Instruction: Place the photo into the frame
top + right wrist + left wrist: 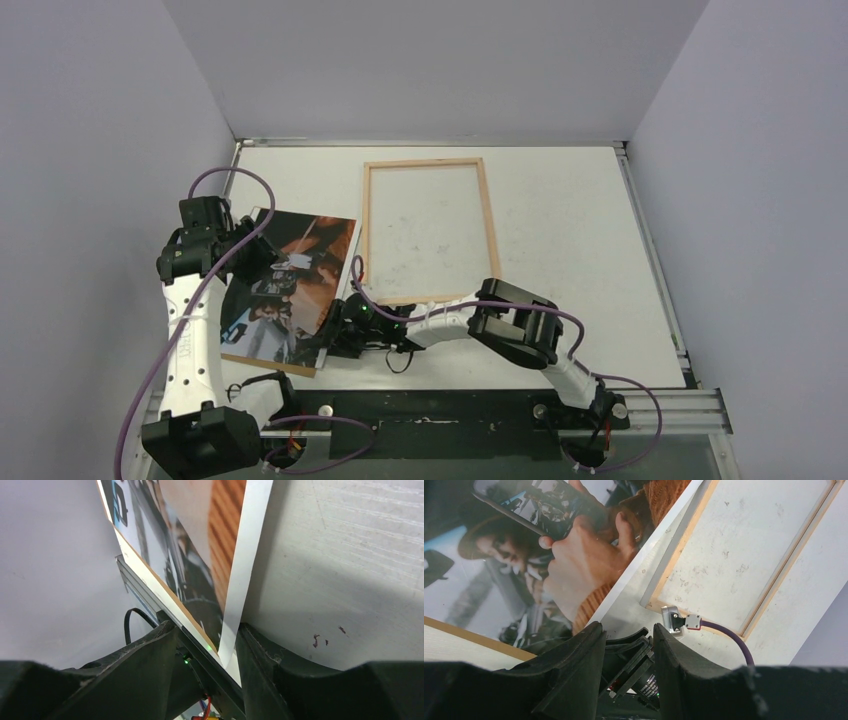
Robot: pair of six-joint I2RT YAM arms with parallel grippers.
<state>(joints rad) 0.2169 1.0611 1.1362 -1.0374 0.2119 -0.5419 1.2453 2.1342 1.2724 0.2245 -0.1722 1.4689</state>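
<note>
So the big glossy rectangular photo (290, 285) with the thin white border is lying face up on a plain brown backing board (265, 362). Its long axis runs away from the arm bases, with the far end leaning a bit to the right. The right gripper (338, 325) has its jaws at the photo's near right corner and the left gripper (243, 232) hovers high above the photo's left part. The large rectangular frame (488, 220) is flat on the scuffed white table (560, 250), pale bare wood side up. It's just beyond and to the right of the right jaws, its long axis also pointing away from the bases, with a thin strip of table between it and the photo. The top view gives you that whole layout but shows both sets of jaws only small. The right wrist view fills that in: the white-bordered corner and the thin brown board edge come down right between its two matte black fingers (150, 650). I honestly can't tell if they're pinching it or just straddling it. In the left wrist view the jaws stand apart with nothing caught between them, and the shiny print spreads out beyond the tips. You can even make out a hand in an orange knit sleeve. Through the gap you see the other gripper and its purple cable (729, 635)
</note>
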